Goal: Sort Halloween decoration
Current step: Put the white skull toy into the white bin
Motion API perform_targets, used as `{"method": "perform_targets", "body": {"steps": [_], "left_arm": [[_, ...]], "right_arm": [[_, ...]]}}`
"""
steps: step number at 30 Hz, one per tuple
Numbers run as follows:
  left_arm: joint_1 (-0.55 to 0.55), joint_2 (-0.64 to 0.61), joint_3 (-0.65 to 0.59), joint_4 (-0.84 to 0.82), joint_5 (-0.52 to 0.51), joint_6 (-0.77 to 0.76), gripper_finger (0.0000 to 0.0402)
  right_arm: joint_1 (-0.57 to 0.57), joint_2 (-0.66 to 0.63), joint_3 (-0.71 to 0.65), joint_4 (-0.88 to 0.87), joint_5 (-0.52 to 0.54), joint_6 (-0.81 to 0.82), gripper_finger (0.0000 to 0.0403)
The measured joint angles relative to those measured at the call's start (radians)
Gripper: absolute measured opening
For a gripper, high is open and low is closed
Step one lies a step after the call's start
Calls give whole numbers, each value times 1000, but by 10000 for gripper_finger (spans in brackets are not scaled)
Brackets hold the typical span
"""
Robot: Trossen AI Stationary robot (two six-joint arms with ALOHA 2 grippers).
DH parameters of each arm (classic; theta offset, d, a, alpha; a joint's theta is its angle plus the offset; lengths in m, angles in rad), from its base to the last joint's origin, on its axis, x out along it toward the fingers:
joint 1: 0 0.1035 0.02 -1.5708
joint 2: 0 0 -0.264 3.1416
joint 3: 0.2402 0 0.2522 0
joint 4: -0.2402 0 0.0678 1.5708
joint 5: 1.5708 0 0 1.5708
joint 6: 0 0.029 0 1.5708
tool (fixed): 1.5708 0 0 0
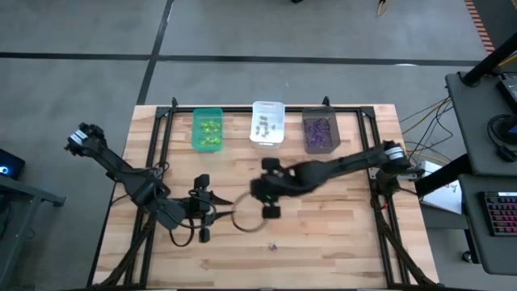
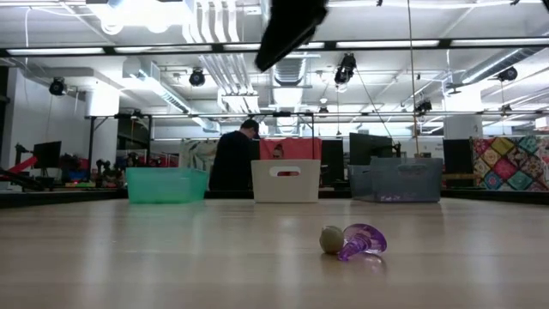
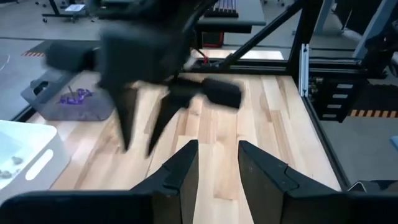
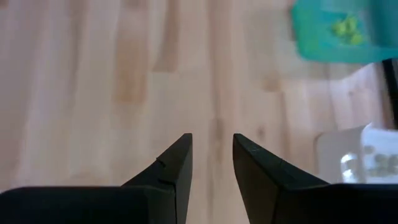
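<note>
Wood: pale plank table top (image 1: 323, 234), dark metal frame round it.
Bins: three small rectangular plastic bins in a row along the far edge, side by side, not touching. Green bin (image 1: 207, 128) on the left, white bin (image 1: 267, 122) in the middle, dark grey bin (image 1: 321, 132) on the right.
Green bin contents: yellow-green spiky plastic trinkets (image 1: 210, 131), a small cluster, too tiny to count.
White bin contents: greyish trinkets (image 1: 265, 124), a handful, count unclear.
Grey bin contents: purple trinkets (image 1: 321, 131), a heap, count unclear.
Loose on table: one purple spiky trinket (image 2: 364, 241) near the front edge, well apart from both grippers. One small greyish round piece (image 2: 331, 240) touching it on the side. So two pieces left out of the bins.
Left gripper (image 1: 203, 212): high over the table, front-left of centre. Fingers (image 3: 180, 171) partly apart with a narrow gap, nothing between them.
Right gripper (image 1: 270, 187): arm reaches from the right across to mid-table. Fingers (image 4: 175, 163) part-way apart over bare wood, nothing between them in its wrist view.
Ring: one thin hoop (image 1: 247, 219) up in the air between the two grippers, just beside the left one.
Background: one person (image 2: 233, 156) in dark clothing beyond the table, behind the bins.
</note>
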Motion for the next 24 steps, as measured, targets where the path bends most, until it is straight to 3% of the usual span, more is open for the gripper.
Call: {"method": "perform_targets", "body": {"steps": [10,24], "left_arm": [[1,88,0,61,-7,35,95],[6,214,0,98,-35,76,95]], "right_arm": [[178,-240,-333,101,1,168,102],[311,-384,-677,324,2,333,86]]}}
